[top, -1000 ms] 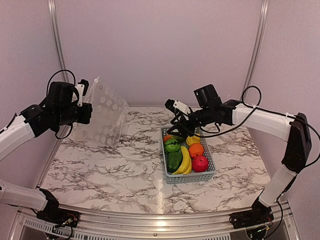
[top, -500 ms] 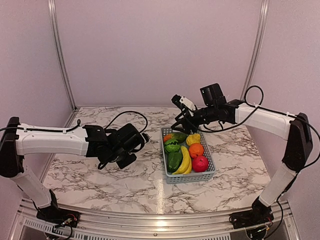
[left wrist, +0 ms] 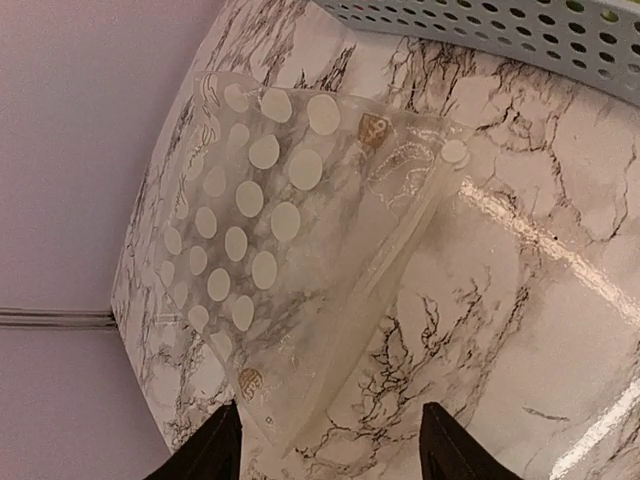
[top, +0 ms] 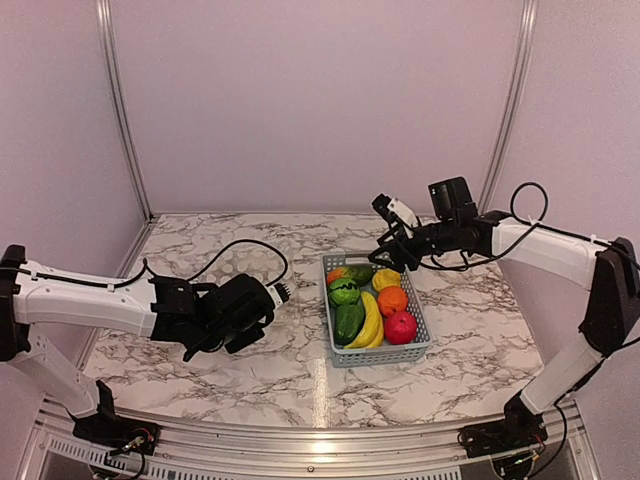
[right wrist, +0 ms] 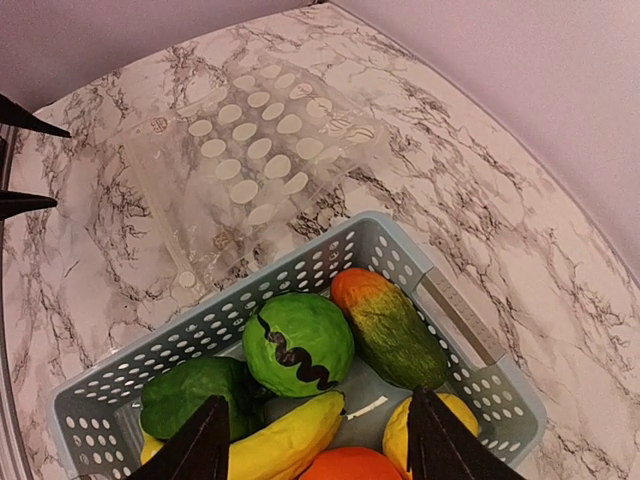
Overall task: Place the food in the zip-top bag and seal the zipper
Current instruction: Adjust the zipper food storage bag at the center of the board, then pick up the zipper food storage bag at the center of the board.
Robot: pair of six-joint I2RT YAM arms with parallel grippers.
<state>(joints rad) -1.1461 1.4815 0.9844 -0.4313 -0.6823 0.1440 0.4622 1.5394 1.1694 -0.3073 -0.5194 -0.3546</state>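
Flat on bench (left wrist: 520, 330), 10 o'clock from basket (right wrist: 290, 275): dotted bag (right wrist: 250, 170). Inside basket: food (right wrist: 300, 345). Released, spread wide: left end effector (left wrist: 330, 415), near bag. Released too, empty: right end effector (right wrist: 318, 400), above food.

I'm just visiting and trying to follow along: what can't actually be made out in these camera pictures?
Zip-top bag: nearly invisible in the top view, clear plastic against the marble.
Zipper: in both wrist views, too thin and clear to tell whether it is pressed shut.
Apple: out of the right wrist view, past its bottom edge.
Basket floor: mostly hidden in every view under the piled food.
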